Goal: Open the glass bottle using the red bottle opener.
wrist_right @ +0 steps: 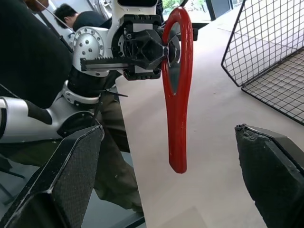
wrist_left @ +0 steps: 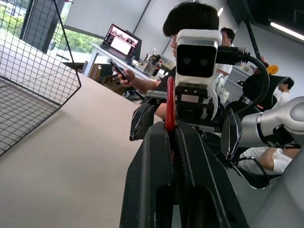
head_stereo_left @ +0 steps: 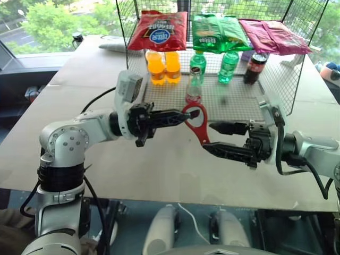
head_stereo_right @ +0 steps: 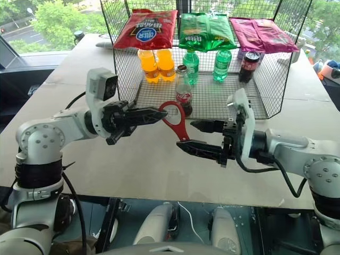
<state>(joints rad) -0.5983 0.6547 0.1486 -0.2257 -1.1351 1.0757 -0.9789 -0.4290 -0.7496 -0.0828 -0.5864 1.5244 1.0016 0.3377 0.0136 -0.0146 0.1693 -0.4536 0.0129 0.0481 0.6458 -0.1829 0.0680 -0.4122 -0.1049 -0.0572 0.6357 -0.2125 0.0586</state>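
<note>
Left pincer (head_stereo_left: 178,118) pinching the red opener (head_stereo_left: 197,123) by its ring, just before the glass bottle (head_stereo_left: 193,88); right pincer (head_stereo_left: 219,138) spread around handle. Risk: dropped during handover if released early.

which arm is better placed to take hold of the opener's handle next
The right. Its gripper is open, with the fingers on either side of the hanging handle of the small flat red bottle opener. The left gripper is shut on the opener's ring head, holding it in front of the slim clear glass bottle.
</note>
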